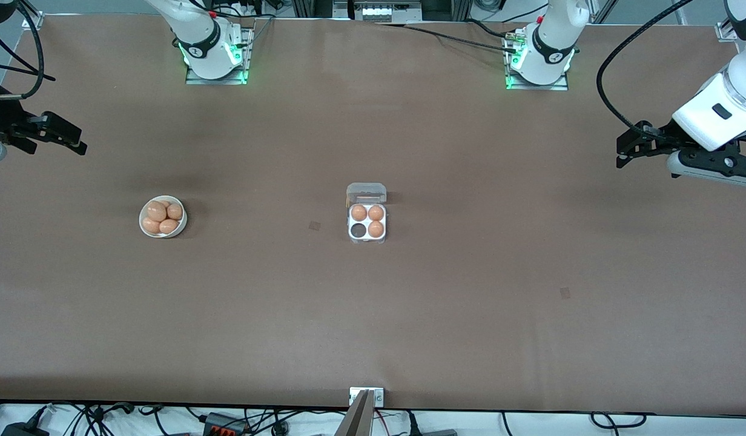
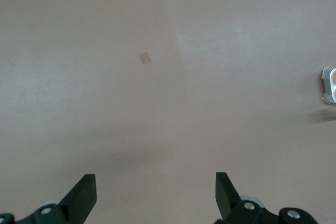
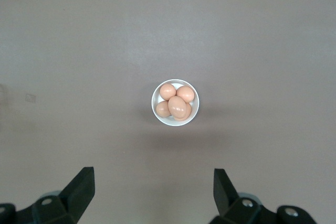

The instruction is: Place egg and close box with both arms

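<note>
A: Where is the box (image 1: 367, 221)?

B: Mid-worktop (image 1: 470, 303), well apart from both claws. White-grey tray, clear lid tipped up, three brown eggs (image 1: 369, 218), one dark cell bare.

A: The claws?

B: Left claw (image 2: 156, 191) released, above bare worktop. Right claw (image 3: 154, 190) released, high above a white bowl (image 3: 175, 103) holding five eggs.

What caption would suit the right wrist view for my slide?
Open right tool above the table, looking at a white bowl holding five brown eggs.
</note>
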{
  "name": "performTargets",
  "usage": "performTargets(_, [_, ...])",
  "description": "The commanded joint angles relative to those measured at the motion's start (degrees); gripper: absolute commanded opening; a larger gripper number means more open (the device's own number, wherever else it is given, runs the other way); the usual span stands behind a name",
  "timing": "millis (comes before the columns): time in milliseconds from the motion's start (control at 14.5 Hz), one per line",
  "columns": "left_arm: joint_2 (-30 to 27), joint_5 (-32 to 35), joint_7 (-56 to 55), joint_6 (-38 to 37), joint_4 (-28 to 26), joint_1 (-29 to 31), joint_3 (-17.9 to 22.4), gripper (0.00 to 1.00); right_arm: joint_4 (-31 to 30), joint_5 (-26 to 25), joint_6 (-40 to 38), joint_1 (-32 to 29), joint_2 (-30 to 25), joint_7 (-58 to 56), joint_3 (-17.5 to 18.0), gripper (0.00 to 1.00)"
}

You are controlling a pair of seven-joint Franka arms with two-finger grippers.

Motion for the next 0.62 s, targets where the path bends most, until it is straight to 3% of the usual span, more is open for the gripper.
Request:
performTargets(0, [0.3, 1.2, 0.9, -0.3, 1.2, 0.1, -0.4, 1.00, -1.3, -0.6, 0.0, 0.1, -1.4, 0.7, 0.1, 1.00])
performTargets(276, [0.3, 1.3, 0.9, -0.3, 1.2, 0.1, -0.6, 1.00, -1.3, -0.6, 0.4, 0.1, -0.7, 0.7, 0.1, 1.00])
performTargets(553, [0.3, 1.3, 0.9, -1.1, 1.0, 0.1, -0.5, 1.00, -1.3, -0.6, 3.7, 0.3, 5.5, 0.7, 0.1, 1.00])
